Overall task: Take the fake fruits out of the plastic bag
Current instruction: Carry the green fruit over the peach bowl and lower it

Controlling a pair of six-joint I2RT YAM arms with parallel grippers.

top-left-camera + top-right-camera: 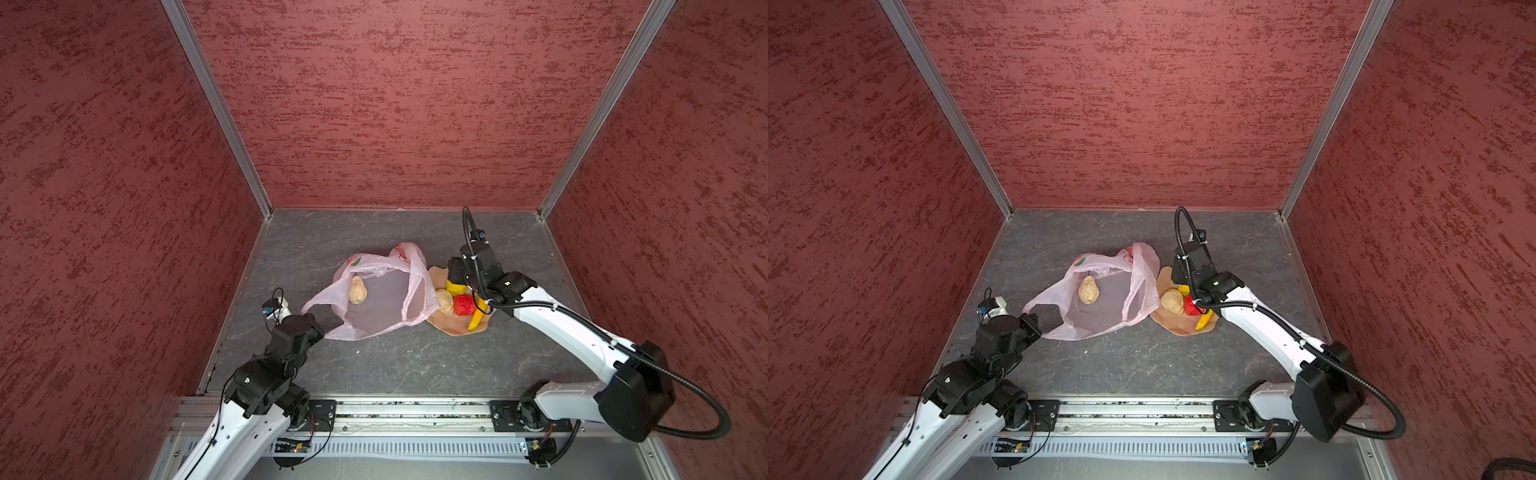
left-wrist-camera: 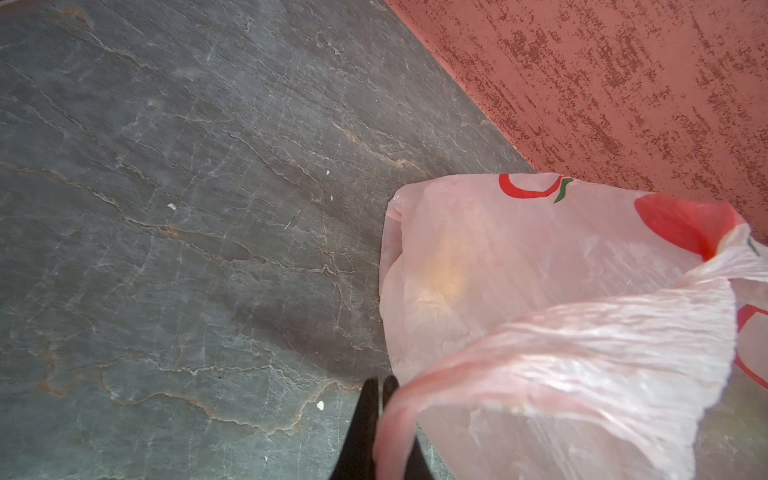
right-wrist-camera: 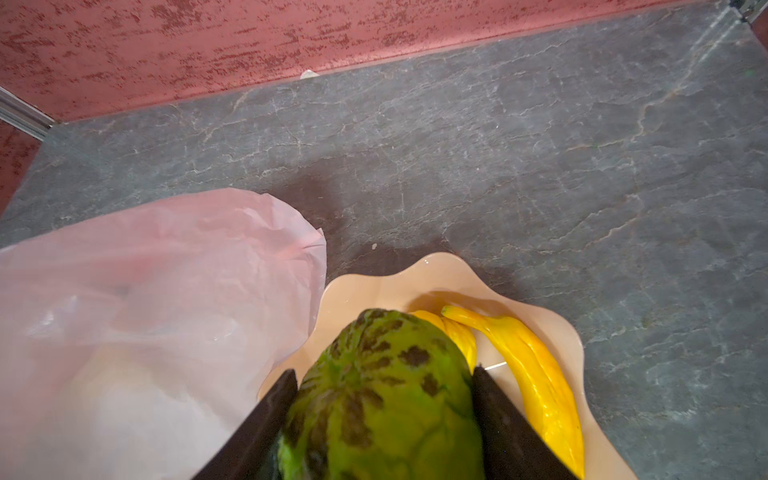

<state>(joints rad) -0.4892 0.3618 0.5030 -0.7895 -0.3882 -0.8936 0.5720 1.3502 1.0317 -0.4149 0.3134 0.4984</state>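
The pale-pink plastic bag (image 1: 415, 266) lies open in the middle of the grey floor in both top views, with one beige lumpy fruit (image 1: 357, 291) (image 1: 1088, 289) inside. My left gripper (image 2: 380, 380) is shut on the bag's near handle (image 2: 390, 424) and holds it up. My right gripper (image 3: 384, 371) is shut on a green mottled fruit (image 3: 382, 399) just above the peach scalloped bowl (image 3: 374, 282). The bowl (image 1: 449, 328) holds a banana (image 1: 478, 318), a red fruit (image 1: 463, 305), a beige lumpy fruit (image 1: 444, 301) and a yellow round one (image 3: 457, 336). The right wrist hides the green fruit in both top views.
Red textured walls (image 1: 374, 104) close in the floor at the back and on both sides. An aluminium rail (image 1: 395, 409) runs along the front edge. The bag's right side (image 1: 1148, 291) touches the bowl's rim.
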